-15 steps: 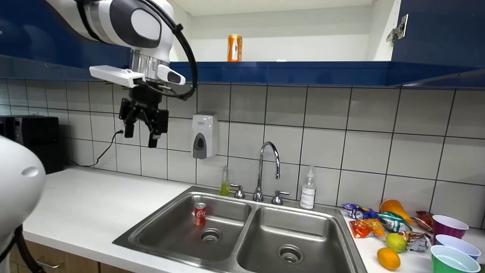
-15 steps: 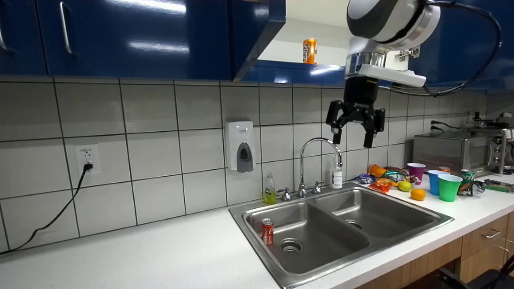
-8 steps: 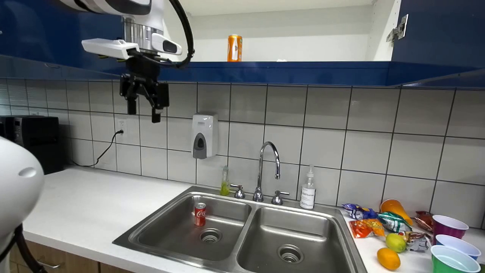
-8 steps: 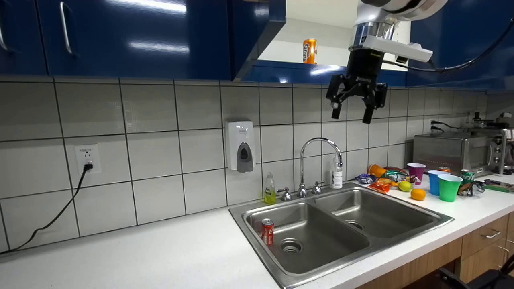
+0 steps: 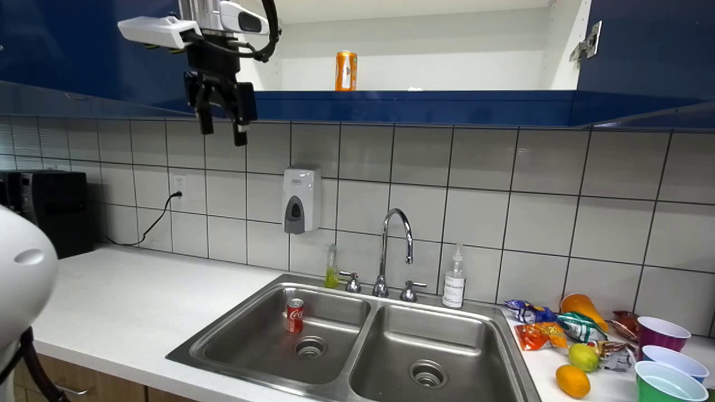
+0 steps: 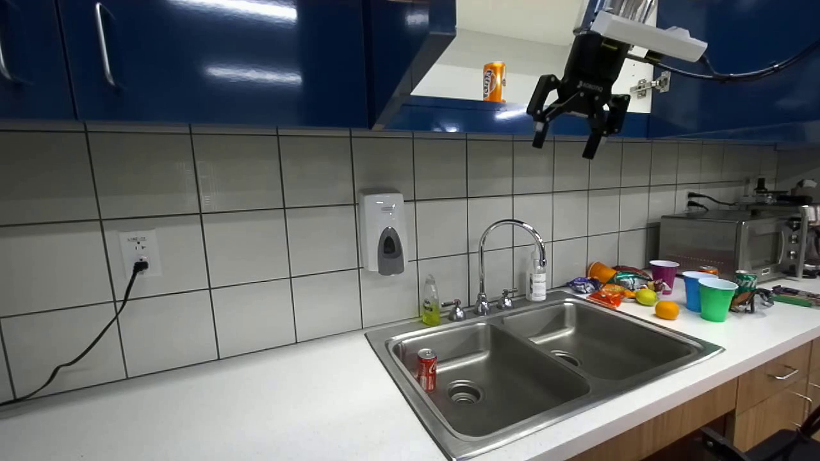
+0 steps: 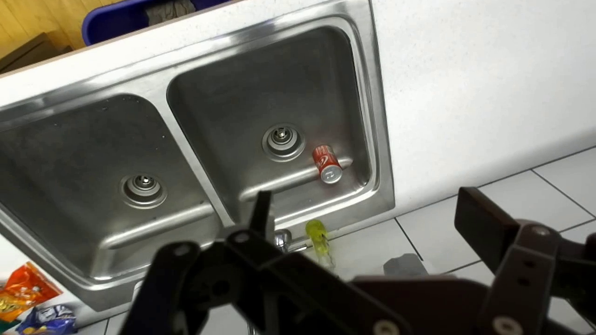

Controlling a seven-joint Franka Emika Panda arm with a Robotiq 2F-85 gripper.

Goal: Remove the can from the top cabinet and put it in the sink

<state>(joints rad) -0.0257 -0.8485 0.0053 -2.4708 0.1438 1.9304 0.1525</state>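
Although the cabinet (image 5: pixel 435 106), across the upper right of an exterior view, stands open, the sink (image 5: pixel 362 346) at lower centre awaits its delivery. The gripper (image 5: pixel 223 134), upper left, hangs with jaws spread and nothing between them; the orange can (image 5: pixel 346 71) stands upright in the cabinet at upper centre, so grasping, lifting out and setting down all look left to do. The red can (image 5: pixel 295 316), in the sink's left half there, seems no part of the job.
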